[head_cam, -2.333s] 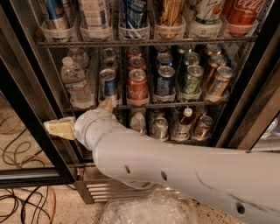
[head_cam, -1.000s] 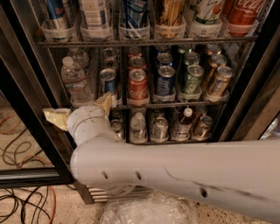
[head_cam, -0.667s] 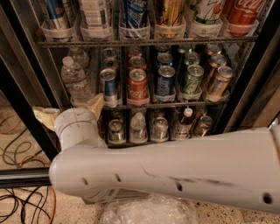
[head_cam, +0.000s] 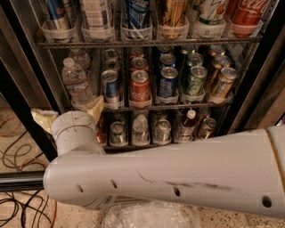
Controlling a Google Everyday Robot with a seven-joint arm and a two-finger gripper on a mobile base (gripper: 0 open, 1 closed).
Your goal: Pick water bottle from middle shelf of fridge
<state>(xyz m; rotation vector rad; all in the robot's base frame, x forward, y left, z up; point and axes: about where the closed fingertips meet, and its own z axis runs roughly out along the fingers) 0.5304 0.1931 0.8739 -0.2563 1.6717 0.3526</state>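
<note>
The water bottle (head_cam: 75, 82) is clear ribbed plastic with a white cap. It stands at the left end of the middle shelf (head_cam: 147, 107), next to rows of short soda cans (head_cam: 140, 86). The fridge (head_cam: 22, 95) has black frames and wire racks. My gripper (head_cam: 70, 114) is in front of the shelf edge, just below the water bottle and not touching it. Its two cream fingers (head_cam: 43, 118) are spread wide with nothing between them. My thick white arm crosses the lower part of the view and hides the fridge base.
Tall cans (head_cam: 136, 13) fill the rack above. The lower rack holds cans, a short clear bottle (head_cam: 140, 127) and a bottle with a red-and-white label (head_cam: 188, 124). Cables (head_cam: 18, 156) lie on the floor at left. A crumpled plastic bag (head_cam: 151, 216) lies at the bottom.
My arm has swung left across the view and come closer to the camera. The gripper has stayed just below the water bottle, fingers still spread. The bottle and cans have not moved.
</note>
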